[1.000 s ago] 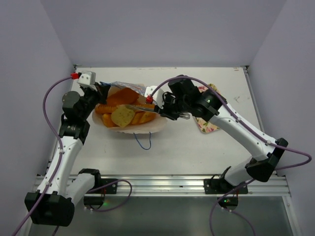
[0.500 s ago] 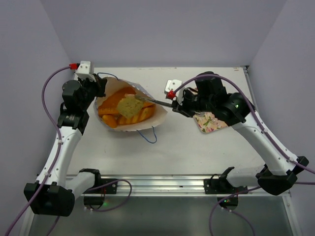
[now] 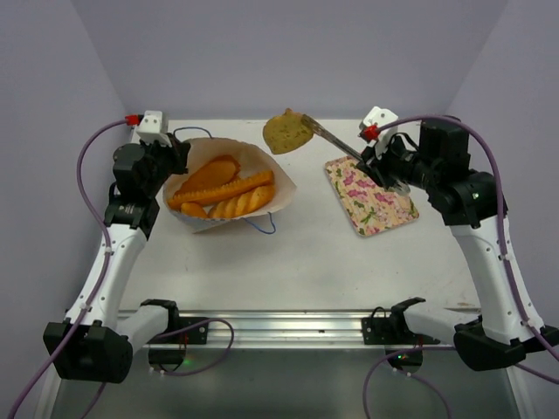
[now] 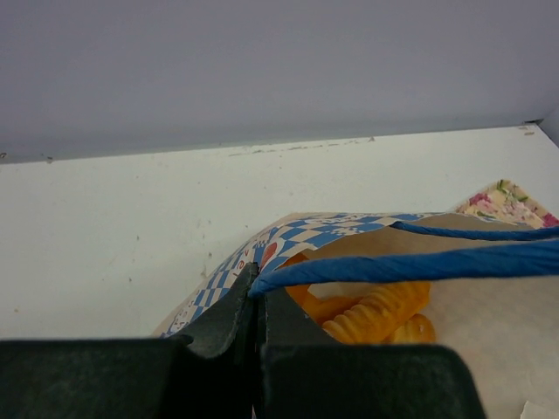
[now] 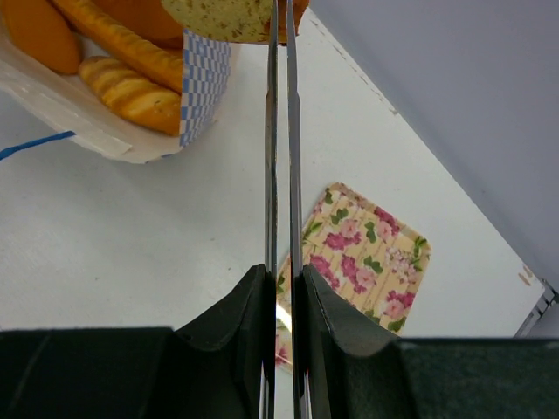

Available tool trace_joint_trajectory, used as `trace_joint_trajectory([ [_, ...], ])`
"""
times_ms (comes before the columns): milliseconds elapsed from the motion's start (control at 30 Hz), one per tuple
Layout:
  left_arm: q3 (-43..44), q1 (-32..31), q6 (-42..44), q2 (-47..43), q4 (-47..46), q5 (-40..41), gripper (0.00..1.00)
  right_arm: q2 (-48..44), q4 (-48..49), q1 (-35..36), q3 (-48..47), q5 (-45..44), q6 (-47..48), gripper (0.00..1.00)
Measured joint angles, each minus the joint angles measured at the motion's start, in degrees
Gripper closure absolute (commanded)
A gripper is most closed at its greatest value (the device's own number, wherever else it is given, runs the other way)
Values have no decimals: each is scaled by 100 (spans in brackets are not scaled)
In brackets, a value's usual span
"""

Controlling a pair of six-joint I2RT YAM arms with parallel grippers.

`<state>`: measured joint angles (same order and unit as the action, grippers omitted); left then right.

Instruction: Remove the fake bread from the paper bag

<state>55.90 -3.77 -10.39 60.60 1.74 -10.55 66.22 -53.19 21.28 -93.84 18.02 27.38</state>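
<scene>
The paper bag (image 3: 285, 186) stands open and upright at the left with several golden ridged loaves (image 3: 229, 188) inside. My left gripper (image 3: 175, 157) is shut on the bag's blue cord handle (image 4: 410, 264) at the bag's mouth; the left wrist view shows the gripper (image 4: 255, 292) and a loaf (image 4: 380, 314). My right gripper (image 3: 382, 170) is shut on metal tongs (image 3: 336, 146), which pinch the round tan bun (image 3: 286, 132) in the air beyond the bag's far right edge. In the right wrist view, the tongs (image 5: 279, 131) run up from the gripper (image 5: 284, 279) to the bun (image 5: 223, 13).
The pink floral tray (image 3: 371, 194) lies on the table at the right, under my right wrist, with nothing on it; it also shows in the right wrist view (image 5: 367, 253). A loose blue handle loop (image 3: 260, 225) lies in front of the bag. Purple walls close in the table.
The tongs lifted the tan bun out of the bag and carried it up and to the right. My right arm drew back to the right, uncovering the tray. The left gripper kept its hold.
</scene>
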Motion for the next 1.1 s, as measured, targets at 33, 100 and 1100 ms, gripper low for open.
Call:
trace_joint_trajectory([
  [33, -26, 0, 2, -15, -11, 0, 100, 2, 9, -160, -2, 44, -44, 100],
  [100, -52, 0, 2, -37, -24, -13, 100, 24, 15, -459, -2, 116, -136, 100],
  [1100, -654, 0, 162, -610, -354, -295, 100, 2883, 1211, -3814, 1390, 1241, -979, 100],
])
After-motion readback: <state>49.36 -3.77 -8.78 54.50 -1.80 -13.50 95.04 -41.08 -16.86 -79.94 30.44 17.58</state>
